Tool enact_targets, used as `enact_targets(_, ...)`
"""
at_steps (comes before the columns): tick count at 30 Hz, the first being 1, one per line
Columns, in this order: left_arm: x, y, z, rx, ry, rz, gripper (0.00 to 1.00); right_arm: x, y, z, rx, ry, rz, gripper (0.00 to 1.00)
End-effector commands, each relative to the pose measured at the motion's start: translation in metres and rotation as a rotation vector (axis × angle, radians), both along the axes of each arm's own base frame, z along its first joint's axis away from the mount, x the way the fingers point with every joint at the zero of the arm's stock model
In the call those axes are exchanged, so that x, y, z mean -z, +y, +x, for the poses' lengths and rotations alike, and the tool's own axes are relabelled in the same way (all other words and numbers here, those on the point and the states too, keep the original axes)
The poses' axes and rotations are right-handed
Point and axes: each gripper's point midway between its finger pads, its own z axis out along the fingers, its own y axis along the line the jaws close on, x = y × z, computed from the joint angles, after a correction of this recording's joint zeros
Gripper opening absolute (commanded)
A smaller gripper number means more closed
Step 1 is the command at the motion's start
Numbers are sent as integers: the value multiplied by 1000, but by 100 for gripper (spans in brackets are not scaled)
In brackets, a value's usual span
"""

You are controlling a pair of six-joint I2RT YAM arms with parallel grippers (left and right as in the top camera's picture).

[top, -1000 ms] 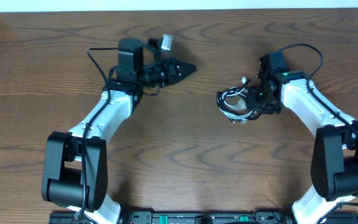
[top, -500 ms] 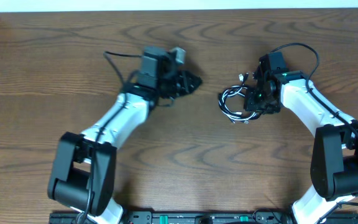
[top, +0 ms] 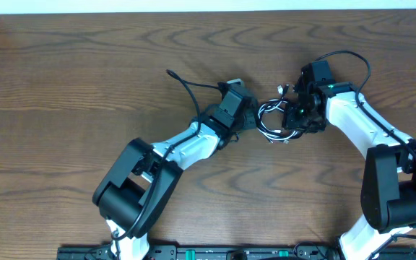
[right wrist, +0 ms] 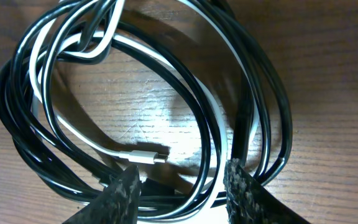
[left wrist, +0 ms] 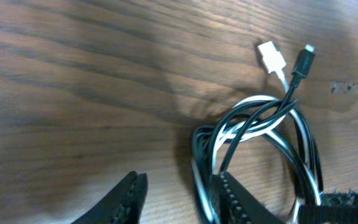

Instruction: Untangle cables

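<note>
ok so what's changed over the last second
The left hand swung in from its own side to the cables and its jaws parted; they now straddle strands at the near edge of the bundle. The right hand stayed open over the far edge, and the cables barely shifted.

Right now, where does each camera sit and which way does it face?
Overhead: fixed above the table, looking straight down; shows left arm and right arm, left gripper and right gripper either side of the cables.
Left wrist: on the left arm, looking forward and down past its own fingers at the cables, white plug and black plug.
Right wrist: on the right arm, looking steeply down onto the cables; its own fingers at the bottom edge.
Shared: all three see the cables; the wrist views from opposite sides.
</note>
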Motion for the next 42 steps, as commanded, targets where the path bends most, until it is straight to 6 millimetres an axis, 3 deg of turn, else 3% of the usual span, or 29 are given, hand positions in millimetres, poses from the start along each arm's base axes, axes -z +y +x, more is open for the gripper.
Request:
enact_targets(1, 0, -6, 4, -62, 1, -22, 34, -1, 5, -3, -20, 1, 7, 40)
enact_targets(11, 30, -8, -8, -67, 79, 1, 33, -1, 5, -3, -23, 4, 5, 40)
enact_targets(16, 37, -14, -15, -47, 92, 12, 25, 0, 5, -4, -23, 7, 4, 40)
enact_targets(20, 40, -15, -18, -43, 95, 19, 14, 0, 7, -5, -27, 7, 5, 42)
enact_targets(27, 90, 3, -39, -46, 215, 131, 13, 0, 7, -5, -27, 8, 4, 44)
enact_targets(30, 97, 18, -39, -41, 198, 222, 11, 0, 7, -5, -27, 7, 4, 45)
enact_targets(33, 95, 28, -37, -23, 183, 311, 8, -1, 7, -4, -27, 4, 4, 45)
enact_targets(35, 87, 31, -32, 16, 167, 377, 8, -1, 7, -4, -27, 2, 5, 45)
enact_targets(39, 55, 59, -11, 98, 86, 680, 8, -1, 7, -2, -26, -6, 2, 46)
enact_targets(42, 48, 61, -10, 129, 85, 720, 8, -1, 7, 0, -26, -12, 4, 46)
